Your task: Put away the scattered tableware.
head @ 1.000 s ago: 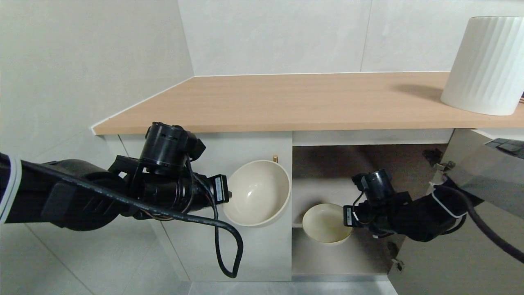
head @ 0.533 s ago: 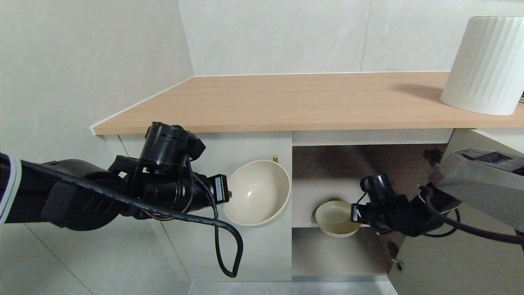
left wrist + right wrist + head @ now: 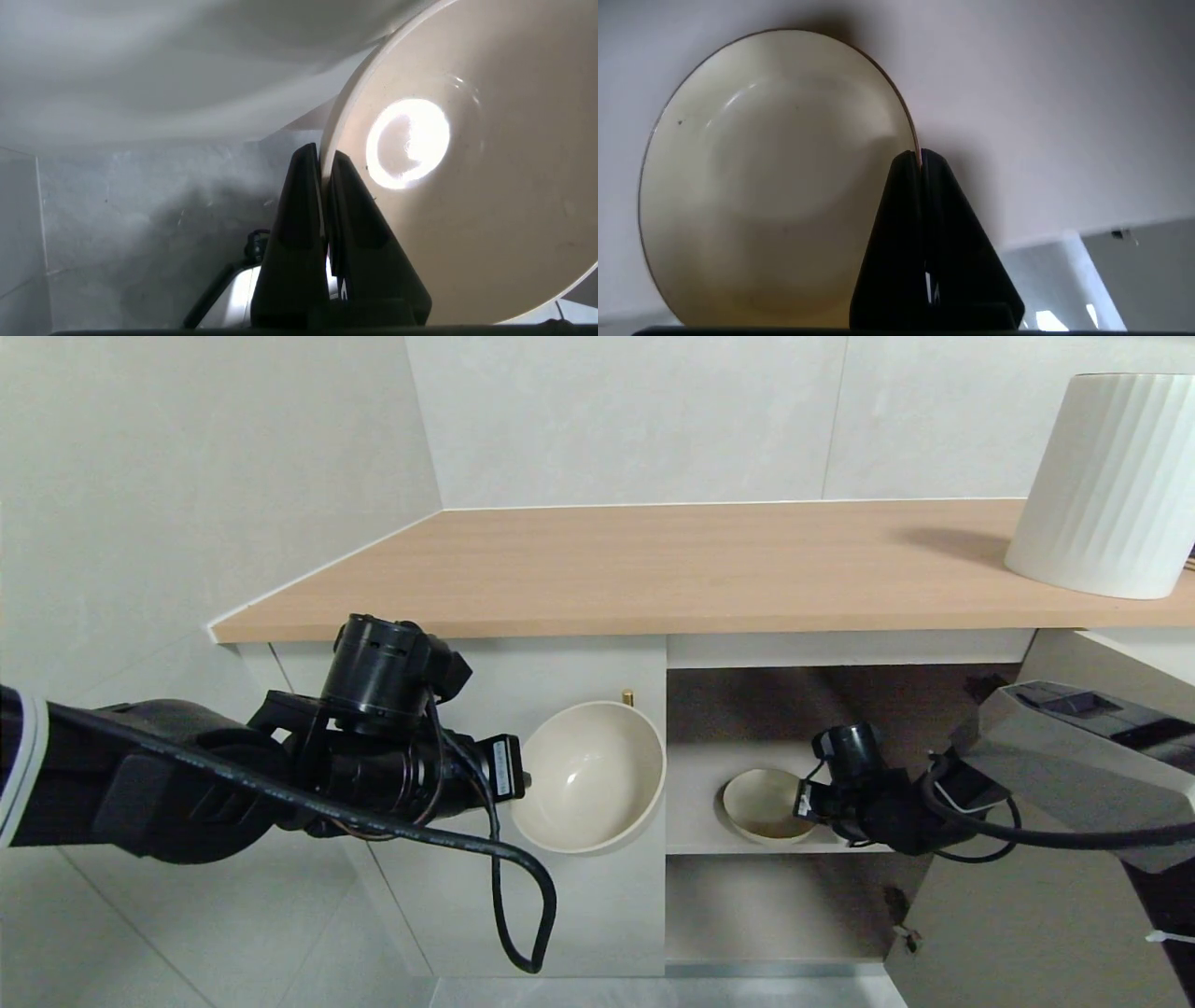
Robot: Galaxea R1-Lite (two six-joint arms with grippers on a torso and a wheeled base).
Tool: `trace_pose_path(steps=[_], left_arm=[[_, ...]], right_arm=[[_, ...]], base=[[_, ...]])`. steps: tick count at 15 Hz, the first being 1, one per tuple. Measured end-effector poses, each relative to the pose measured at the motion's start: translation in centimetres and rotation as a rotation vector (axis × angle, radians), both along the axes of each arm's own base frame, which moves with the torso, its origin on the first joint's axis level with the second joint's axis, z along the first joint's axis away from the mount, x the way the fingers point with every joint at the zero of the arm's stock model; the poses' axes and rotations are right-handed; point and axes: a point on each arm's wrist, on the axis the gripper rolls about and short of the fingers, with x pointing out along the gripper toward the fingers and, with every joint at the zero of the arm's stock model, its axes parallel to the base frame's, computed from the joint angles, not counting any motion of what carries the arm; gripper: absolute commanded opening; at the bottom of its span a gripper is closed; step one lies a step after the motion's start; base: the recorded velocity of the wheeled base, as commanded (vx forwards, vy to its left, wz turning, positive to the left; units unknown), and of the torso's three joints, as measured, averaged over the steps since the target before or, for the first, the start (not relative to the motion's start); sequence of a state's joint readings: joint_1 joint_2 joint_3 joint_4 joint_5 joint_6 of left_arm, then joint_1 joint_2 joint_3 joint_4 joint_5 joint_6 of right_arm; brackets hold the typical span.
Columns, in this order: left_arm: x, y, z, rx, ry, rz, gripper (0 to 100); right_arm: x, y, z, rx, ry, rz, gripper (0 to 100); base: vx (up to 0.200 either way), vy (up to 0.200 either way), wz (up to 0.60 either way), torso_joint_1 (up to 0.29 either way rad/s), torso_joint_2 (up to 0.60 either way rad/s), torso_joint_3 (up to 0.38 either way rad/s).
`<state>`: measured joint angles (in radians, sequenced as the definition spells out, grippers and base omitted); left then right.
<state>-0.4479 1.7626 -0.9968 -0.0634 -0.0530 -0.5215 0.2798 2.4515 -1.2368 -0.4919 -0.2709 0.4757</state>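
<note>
At cabinet shelf level, R claw grips small bowl rim; L claw grips large bowl rim before closed door.

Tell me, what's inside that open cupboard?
A shelf, and over it a small cream dish pinched at its rim by the right gripper. The arm covers the shelf's right side, so anything there is hidden.
</note>
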Motion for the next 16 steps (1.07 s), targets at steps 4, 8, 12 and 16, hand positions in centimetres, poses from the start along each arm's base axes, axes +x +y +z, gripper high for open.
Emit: trace_pose_path(steps=[4, 8, 12, 16], left_arm=[[0.0, 0.0, 0.0, 0.001, -0.001, 0.0, 0], [0.1, 0.0, -0.1, 0.003, 0.002, -0.001, 0], [0.1, 0.0, -0.1, 0.003, 0.002, -0.001, 0], [0.1, 0.0, -0.1, 0.003, 0.002, -0.001, 0]], right_arm=[[1.0, -0.2, -0.4, 0.001, -0.015, -0.012, 0], [1.5, -0.5, -0.6, -0.002, -0.025, -0.027, 0], [1.7, -0.6, -0.7, -0.003, -0.026, -0.031, 100], [1.6, -0.6, -0.8, -0.005, -0.021, -0.031, 100]], base=[[0.0, 0.0, 0.0, 0.0, 0.0, 0.0], [0.0, 0.0, 0.0, 0.0, 0.0, 0.0], [0.0, 0.0, 0.0, 0.0, 0.0, 0.0], [0.0, 0.0, 0.0, 0.0, 0.0, 0.0]])
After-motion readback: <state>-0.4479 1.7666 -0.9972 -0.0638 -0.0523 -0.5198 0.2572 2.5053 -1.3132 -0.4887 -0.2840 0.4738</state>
